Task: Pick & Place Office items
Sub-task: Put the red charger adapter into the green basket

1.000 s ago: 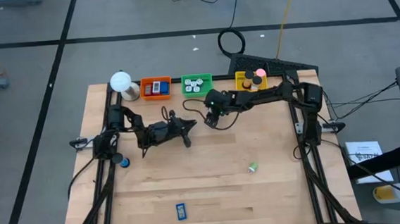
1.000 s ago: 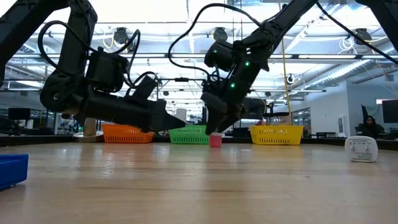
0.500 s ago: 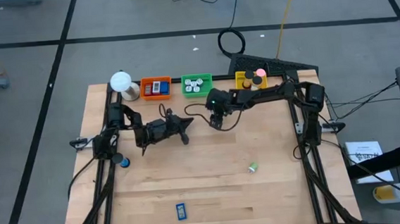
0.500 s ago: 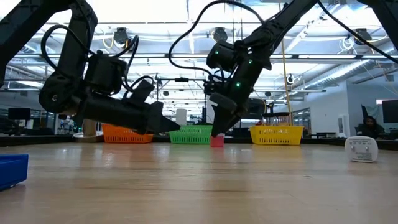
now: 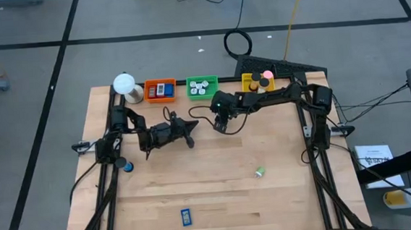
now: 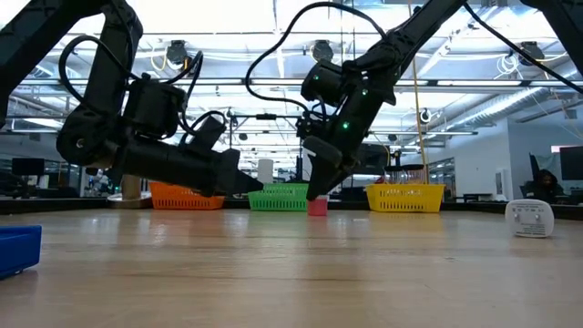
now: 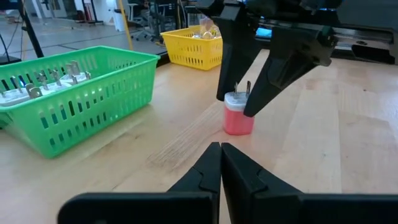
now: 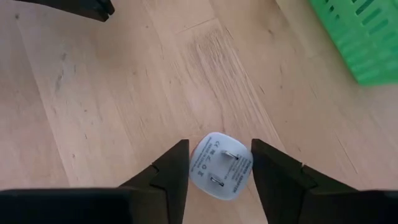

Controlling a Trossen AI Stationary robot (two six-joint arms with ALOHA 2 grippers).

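A small pink plug adapter (image 7: 239, 118) with a white top and two metal prongs stands upright on the table, in front of the green tray (image 5: 202, 86). My right gripper (image 8: 219, 155) reaches down onto it, with one finger on each side of its top. My left gripper (image 7: 221, 148) is shut and lies low and nearly level just left of the plug (image 6: 317, 207). It points at the plug and touches nothing. A blue flat piece (image 5: 186, 216), a green bit (image 5: 259, 172) and a blue roll (image 5: 125, 165) lie loose on the table. My right gripper has the plug's white top (image 8: 221, 167) between its two part-open fingers, one on each opposite side. The fingers slant down from the table's far right. The plug stands upright with its pink base (image 7: 237, 127) on the table.
An orange tray (image 5: 160, 89), the green tray and a yellow tray (image 5: 256, 81) line the far edge and hold small pieces. A white ball lamp (image 5: 124, 84) stands at the far left. The wooden table's middle and near part (image 5: 218, 194) hold only the loose pieces.
My right gripper has stayed over the pink plug, rolled a little at the wrist and drawn its fingers in around the plug's top. The plug has not moved.
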